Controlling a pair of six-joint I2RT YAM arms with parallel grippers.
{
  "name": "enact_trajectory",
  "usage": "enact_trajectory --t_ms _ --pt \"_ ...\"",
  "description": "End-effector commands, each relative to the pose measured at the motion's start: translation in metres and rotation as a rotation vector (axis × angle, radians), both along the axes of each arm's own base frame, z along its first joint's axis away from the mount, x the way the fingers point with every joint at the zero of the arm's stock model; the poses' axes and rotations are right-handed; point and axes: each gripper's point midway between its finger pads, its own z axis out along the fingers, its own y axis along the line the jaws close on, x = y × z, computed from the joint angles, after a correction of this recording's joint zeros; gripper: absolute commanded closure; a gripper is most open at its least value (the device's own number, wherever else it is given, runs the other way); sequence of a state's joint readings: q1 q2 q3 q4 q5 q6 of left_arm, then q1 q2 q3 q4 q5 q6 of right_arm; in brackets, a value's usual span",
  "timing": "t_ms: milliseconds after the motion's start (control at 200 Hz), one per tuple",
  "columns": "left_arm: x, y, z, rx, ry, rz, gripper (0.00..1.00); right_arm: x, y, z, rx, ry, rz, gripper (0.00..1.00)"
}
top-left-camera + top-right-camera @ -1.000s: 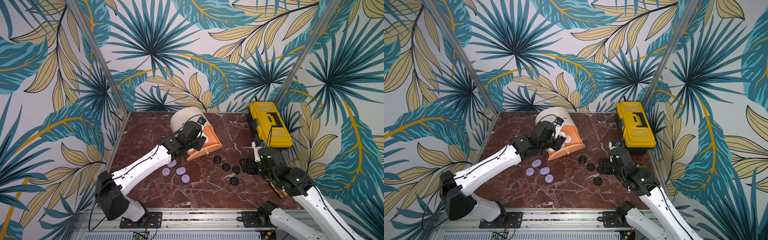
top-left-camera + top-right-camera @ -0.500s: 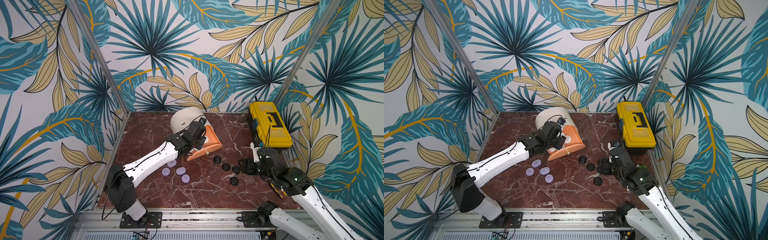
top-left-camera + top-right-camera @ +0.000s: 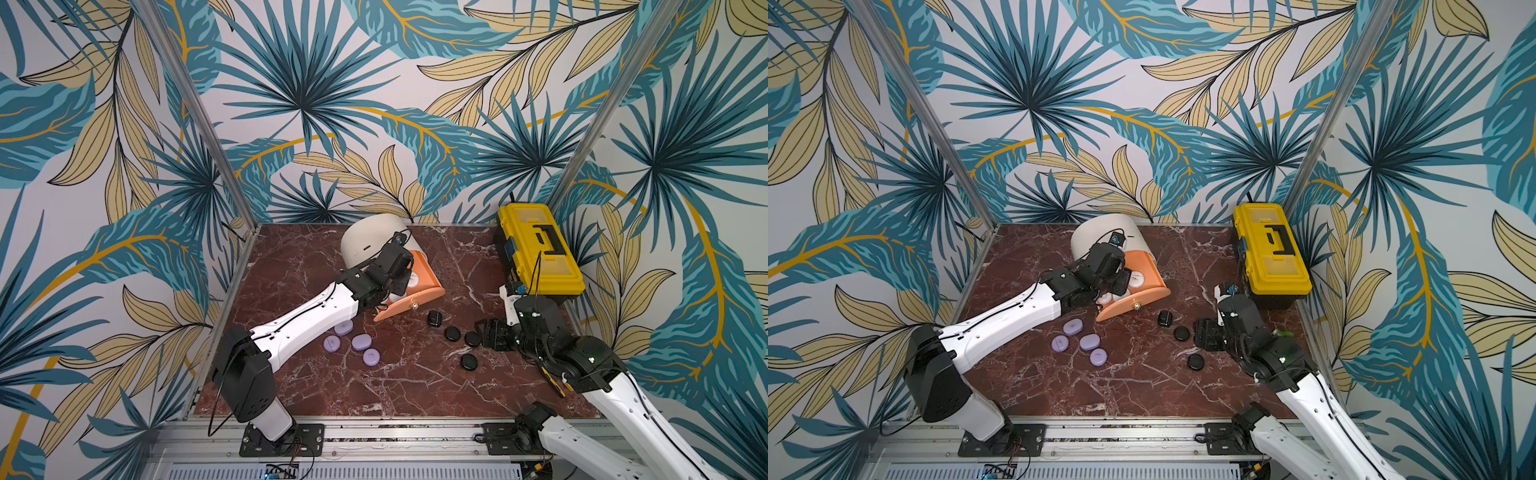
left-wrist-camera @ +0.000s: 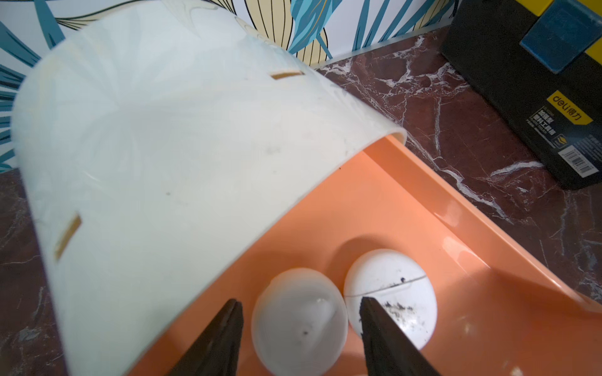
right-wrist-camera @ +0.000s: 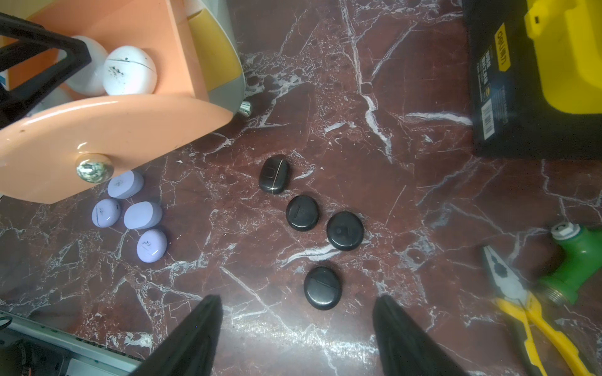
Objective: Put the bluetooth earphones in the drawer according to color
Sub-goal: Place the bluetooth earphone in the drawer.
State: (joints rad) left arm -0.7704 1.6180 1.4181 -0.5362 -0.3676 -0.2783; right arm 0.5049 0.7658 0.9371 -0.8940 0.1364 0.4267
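The cream cabinet [image 4: 163, 146] stands at the back of the marble counter [image 3: 332, 386], with its peach drawer [image 4: 407, 208] standing open toward the front. The left tool [image 4: 298, 299] reaches down into that drawer. Its jaws stand apart on either side of one white earphone case [image 4: 299, 328], with a slim gap on each side, so it has hold of nothing. A second white case [image 4: 391, 293] lies touching the first, just beyond one finger [image 4: 384, 332].

Four lilac cases [image 5: 142, 215] lie bunched on the counter just in front of the drawer's knobbed face. Four black cases [image 5: 302, 213] lie in a loose line further to the right, well apart from the lilac ones.

The right tool [image 5: 297, 298] hovers low over the counter with its jaws spread wide and nothing held; the nearest black case [image 5: 322, 286] lies just ahead of them. A yellow toolbox [image 3: 540, 253] sits along the right edge, with pliers [image 5: 521, 302] and a green-handled tool [image 5: 576, 257] near it
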Motion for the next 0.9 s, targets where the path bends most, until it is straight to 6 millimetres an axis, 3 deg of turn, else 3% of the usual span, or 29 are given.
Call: enact_trajectory --t_ms 0,235,631,891 --pt "0.008 -0.001 0.009 -0.014 -0.022 0.034 0.34 -0.003 0.001 -0.006 0.014 0.010 0.004 0.22" --pt "-0.003 -0.005 0.019 -0.074 0.017 -0.003 0.25 -0.006 0.004 -0.005 0.036 0.011 0.016 0.22" --pt "-0.031 -0.001 0.097 -0.246 -0.081 -0.087 0.12 -0.006 0.028 0.000 0.127 0.040 0.098 0.22" --pt "-0.010 0.019 0.126 -0.185 -0.133 -0.066 0.06 -0.010 0.075 -0.004 0.316 0.118 0.255 0.28"
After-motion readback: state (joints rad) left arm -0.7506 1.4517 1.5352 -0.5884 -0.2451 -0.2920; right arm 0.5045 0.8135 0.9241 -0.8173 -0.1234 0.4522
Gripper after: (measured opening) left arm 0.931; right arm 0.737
